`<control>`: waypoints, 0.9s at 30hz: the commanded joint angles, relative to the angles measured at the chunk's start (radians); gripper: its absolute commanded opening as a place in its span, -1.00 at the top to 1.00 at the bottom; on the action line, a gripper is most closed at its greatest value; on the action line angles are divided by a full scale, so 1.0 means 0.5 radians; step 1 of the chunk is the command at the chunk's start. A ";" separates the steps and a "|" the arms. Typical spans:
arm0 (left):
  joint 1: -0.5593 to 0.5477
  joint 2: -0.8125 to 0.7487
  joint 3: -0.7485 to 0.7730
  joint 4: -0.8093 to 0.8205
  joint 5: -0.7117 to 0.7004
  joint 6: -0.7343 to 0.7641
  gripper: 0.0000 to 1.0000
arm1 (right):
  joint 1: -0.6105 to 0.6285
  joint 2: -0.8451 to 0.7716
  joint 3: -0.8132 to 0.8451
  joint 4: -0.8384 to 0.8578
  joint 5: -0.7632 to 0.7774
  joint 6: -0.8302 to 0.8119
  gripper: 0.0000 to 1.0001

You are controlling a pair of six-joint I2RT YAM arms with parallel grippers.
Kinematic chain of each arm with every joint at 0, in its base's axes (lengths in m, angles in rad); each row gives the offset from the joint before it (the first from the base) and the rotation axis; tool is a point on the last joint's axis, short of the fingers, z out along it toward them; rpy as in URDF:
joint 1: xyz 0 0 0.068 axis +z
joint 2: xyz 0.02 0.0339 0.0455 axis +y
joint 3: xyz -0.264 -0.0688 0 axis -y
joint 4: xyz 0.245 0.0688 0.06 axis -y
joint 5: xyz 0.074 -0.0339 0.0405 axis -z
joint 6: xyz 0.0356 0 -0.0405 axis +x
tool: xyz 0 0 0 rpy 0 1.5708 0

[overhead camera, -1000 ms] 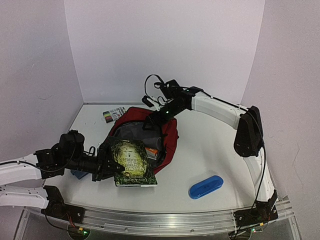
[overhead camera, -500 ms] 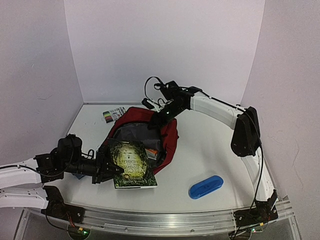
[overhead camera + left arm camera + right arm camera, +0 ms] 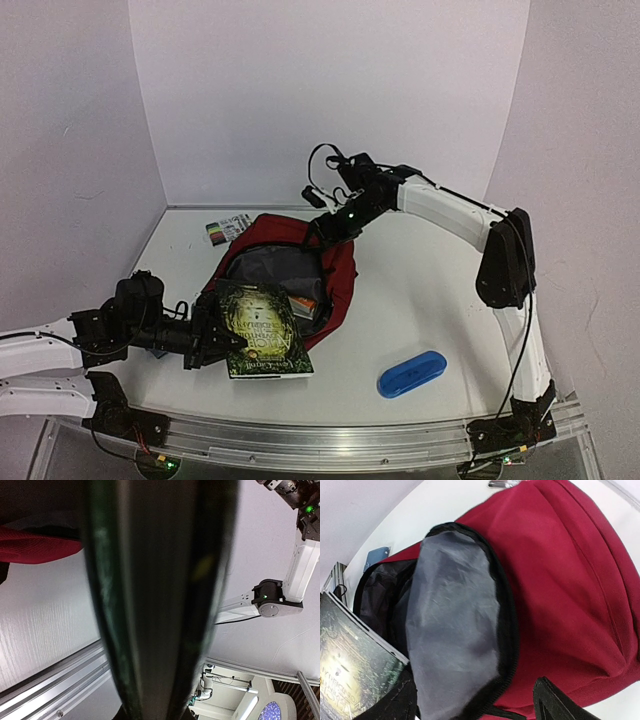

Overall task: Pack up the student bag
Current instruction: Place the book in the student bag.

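- Now the right arm has shifted only slightly, to the right. A second ago its right tool (image 3: 325, 232) was already at the far rim of the student bag (image 3: 343, 275); it still hangs above the bag's far rim.
- Its wrist view shows the two fingers (image 3: 552, 702) spread wide. The black-edged rim and the grey lining (image 3: 455, 620) lie between them but are not pinched. I judge the rim has been let go, or is about to be taken afresh.
- The mouth gapes without that hold, which suits the task: the opening faces the near-left corner, where the book (image 3: 262, 328) is held ready.
- The left tool (image 3: 218, 335) is pressed together on the book's left edge, and its wrist view is filled by the dark cover seen edge-on.
- The book has barely shifted over the last second. Its far corner overlaps the near lip of the mouth, so it is not in yet.
- The left arm lies low along the near-left part of the tabletop, forearm pointing at the bag. The right arm reaches from the near-right corner in a high arc, elbow up and wrist tipped down over the bag.
- The bag lies about mid-tabletop, a little left of centre.
- A blue case (image 3: 411, 373) sits by the near edge to the bag's right, well apart from it. A pack of markers (image 3: 228, 229) lies near the far-left corner, just beside the bag. Both look unpacked.
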 commanded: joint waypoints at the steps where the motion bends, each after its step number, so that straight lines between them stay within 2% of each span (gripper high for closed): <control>1: -0.001 -0.029 0.060 0.261 0.048 0.027 1.00 | -0.027 -0.009 -0.058 -0.067 -0.275 0.099 -0.60; 5: -0.001 -0.026 0.072 0.238 0.050 0.037 0.99 | -0.026 0.053 -0.079 -0.070 -0.469 0.209 -0.54; 8: -0.001 -0.007 0.072 0.235 0.053 0.043 1.00 | -0.026 0.081 -0.054 -0.069 -0.525 0.225 -0.32; 10: -0.001 0.016 0.049 0.269 0.071 0.037 1.00 | -0.025 0.090 -0.023 -0.067 -0.586 0.240 -0.03; 14: -0.001 0.061 -0.043 0.456 0.104 -0.012 1.00 | -0.027 0.088 0.065 -0.058 -0.545 0.242 0.91; 15: -0.001 0.074 -0.060 0.517 0.105 -0.018 1.00 | -0.030 0.078 0.083 -0.058 -0.524 0.234 0.99; 19: 0.000 0.182 -0.071 0.719 0.139 -0.004 1.00 | -0.062 0.011 0.124 -0.031 -0.583 0.253 1.00; 27: 0.037 0.600 -0.023 1.127 0.281 0.026 0.99 | -0.078 -0.093 0.168 0.045 -0.707 0.352 1.00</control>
